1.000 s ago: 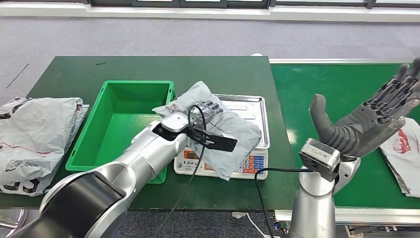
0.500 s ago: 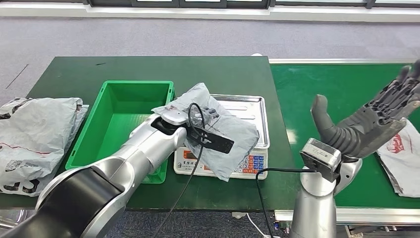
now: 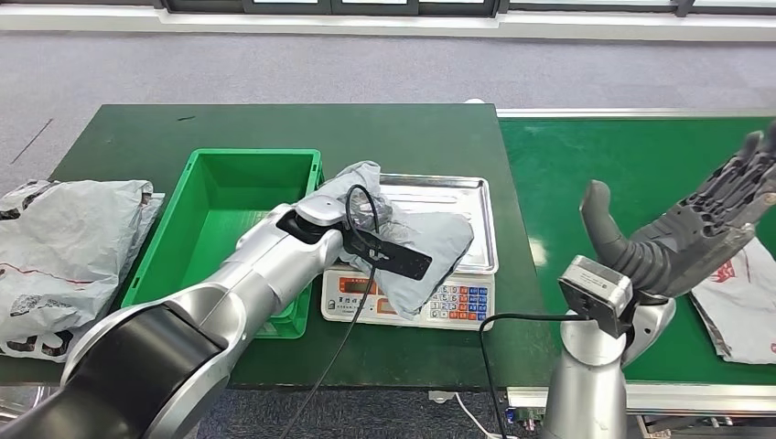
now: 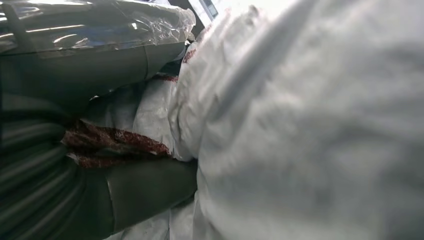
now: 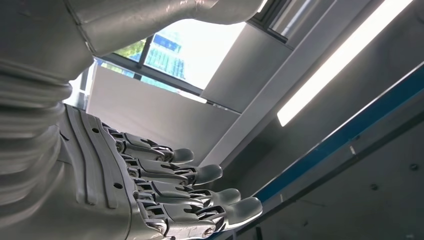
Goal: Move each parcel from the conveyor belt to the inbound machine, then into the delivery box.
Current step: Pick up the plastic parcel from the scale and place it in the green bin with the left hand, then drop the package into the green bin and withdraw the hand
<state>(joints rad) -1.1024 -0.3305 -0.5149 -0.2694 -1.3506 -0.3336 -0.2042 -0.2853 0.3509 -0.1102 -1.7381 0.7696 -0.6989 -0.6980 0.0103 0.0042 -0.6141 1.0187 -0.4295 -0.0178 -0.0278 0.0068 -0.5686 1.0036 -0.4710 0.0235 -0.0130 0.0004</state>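
Left hand (image 3: 377, 212) grips the grey parcel (image 3: 423, 247) on the scale (image 3: 458, 194), beside the green bin (image 3: 215, 219). Right hand (image 3: 695, 229) hovers empty, fingers spread, above the conveyor belt (image 3: 604, 155).

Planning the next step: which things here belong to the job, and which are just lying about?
Job:
- grey parcel on the scale, gripped by the left hand
- green box
- parcel on the conveyor
- right hand, raised, empty

Lying about:
- bags at the table's left edge

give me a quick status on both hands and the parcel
Left hand grips the grey plastic parcel on the steel scale. Right hand open, raised over the green conveyor belt. Green plastic bin beside the scale, nothing blocking.
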